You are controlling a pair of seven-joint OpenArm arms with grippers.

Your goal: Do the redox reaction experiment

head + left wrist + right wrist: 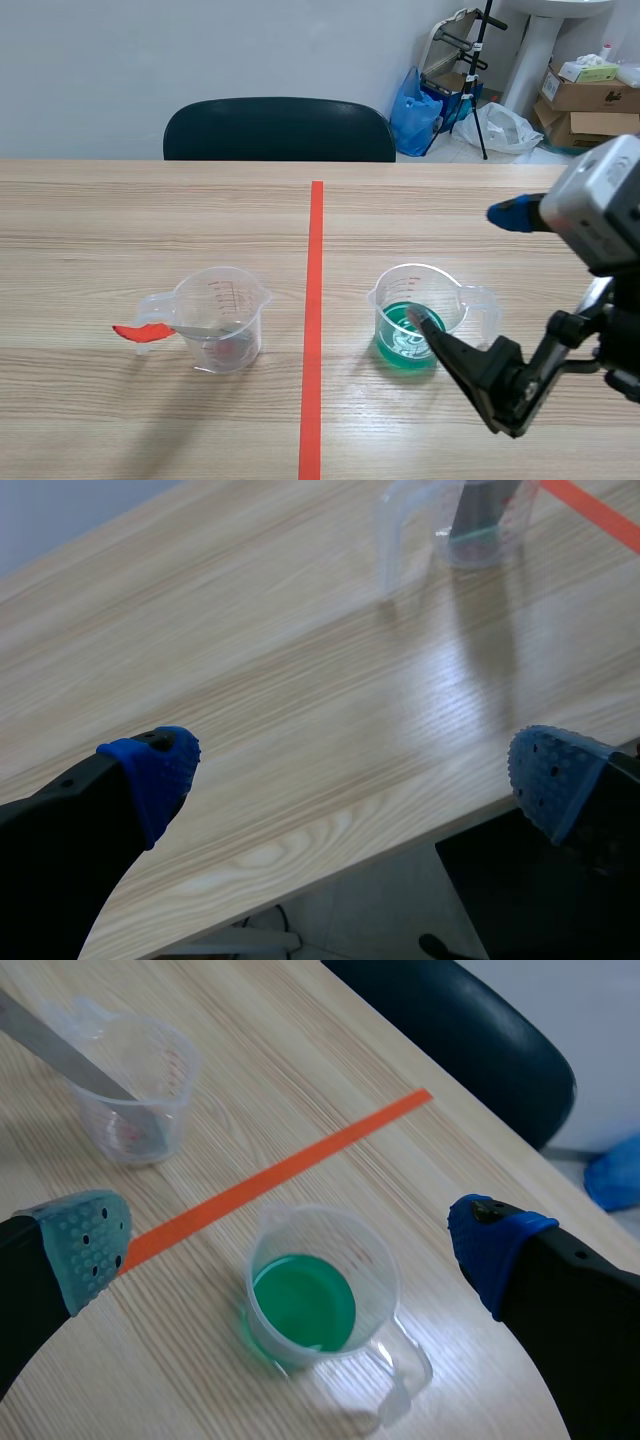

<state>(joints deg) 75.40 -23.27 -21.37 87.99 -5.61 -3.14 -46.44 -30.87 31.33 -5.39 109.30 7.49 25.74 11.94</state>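
— Where do we find the green liquid (pixel 303 1302)?
— In the clear measuring cup (pixel 418 315) right of the tape line (pixel 316 300), between the wide-apart fingers of our right gripper (pixel 292 1248), which holds nothing.
— And our left gripper (pixel 355 772)?
— Spread wide too, empty, over the table (pixel 250 660) edge.

The right gripper (pixel 292 1245) hangs over a wooden table (pixel 470 1175), fingers wide apart. Between them, lower down, stands a clear cup (pixel 380 1260) of green liquid (pixel 303 1305). Beyond an orange tape line (pixel 290 1170) stands a second cup (pixel 150 1120), with a grey metal strip (pixel 60 1050) leaning in it.
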